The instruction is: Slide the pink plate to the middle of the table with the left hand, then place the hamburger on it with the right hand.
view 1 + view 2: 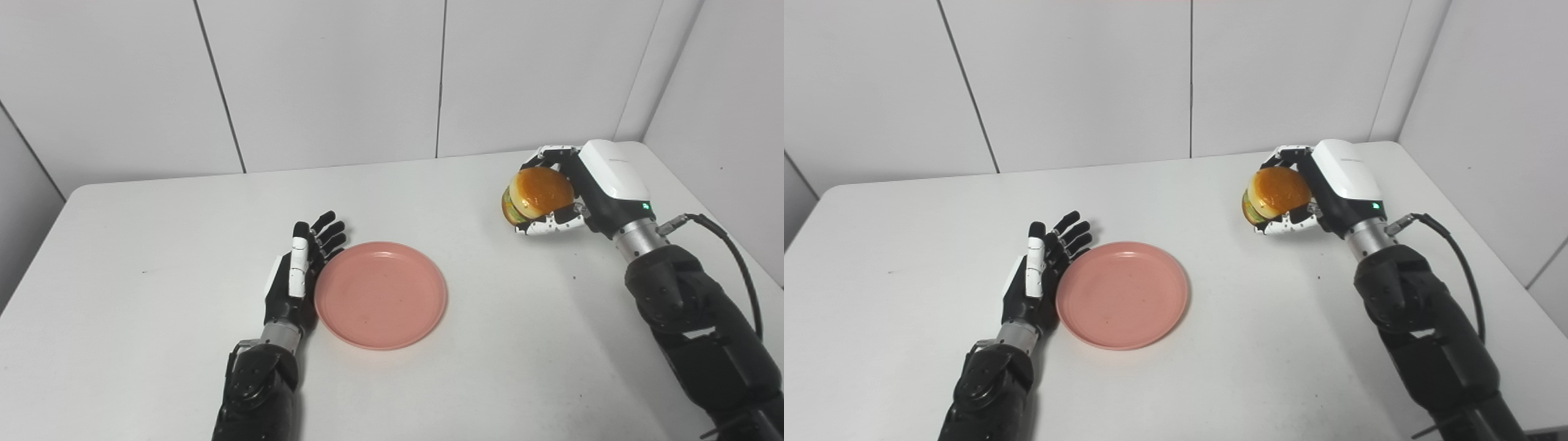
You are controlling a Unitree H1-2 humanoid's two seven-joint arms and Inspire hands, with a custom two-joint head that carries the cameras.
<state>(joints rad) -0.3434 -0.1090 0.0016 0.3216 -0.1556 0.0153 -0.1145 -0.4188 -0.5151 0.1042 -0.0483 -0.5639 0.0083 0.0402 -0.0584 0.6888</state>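
The right hand (569, 190) is holding the round toy hamburger with its glossy orange bun (538, 195), its fingers (548, 225) curling around the bun's top and underside and clamping it. Whether the hamburger is clearing the white surface (153, 245) or brushing it is hard to tell from this angle. The shallow round pink plastic plate (381, 294) is lying flat near the middle of the surface, well apart from those fingers, down and to their left. The left hand (300, 272) is resting edge-on with its fingers (327, 231) spread and straight, gripping nothing, their inner side just touching the plate's left rim.

The hamburger is looking light, probably hollow plastic, with a smooth, slippery dome, so wrapping it from opposite sides of the bun, as now, seems the safest hold. The plate is looking stiff and light, likely sliding at a nudge.
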